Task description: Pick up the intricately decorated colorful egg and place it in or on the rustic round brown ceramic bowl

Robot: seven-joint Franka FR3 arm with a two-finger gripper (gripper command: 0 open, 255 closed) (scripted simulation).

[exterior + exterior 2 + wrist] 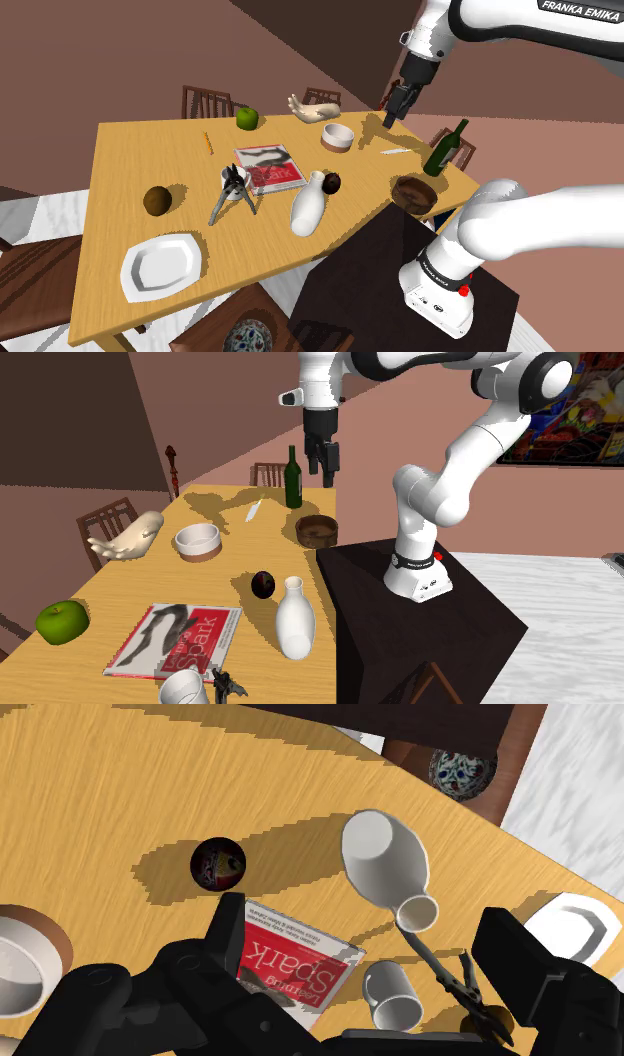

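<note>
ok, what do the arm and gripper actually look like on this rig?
White arm built of rounded, tubular links with dark joints. One link carries white FRANKA EMIKA lettering, and there is a red mark at the base. The gripper is all black, with two blocky fingers.

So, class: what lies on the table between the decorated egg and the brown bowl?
Nothing: in the second exterior view the table between egg and brown bowl is bare wood; the white vase sits beside the egg, off that line.
</note>
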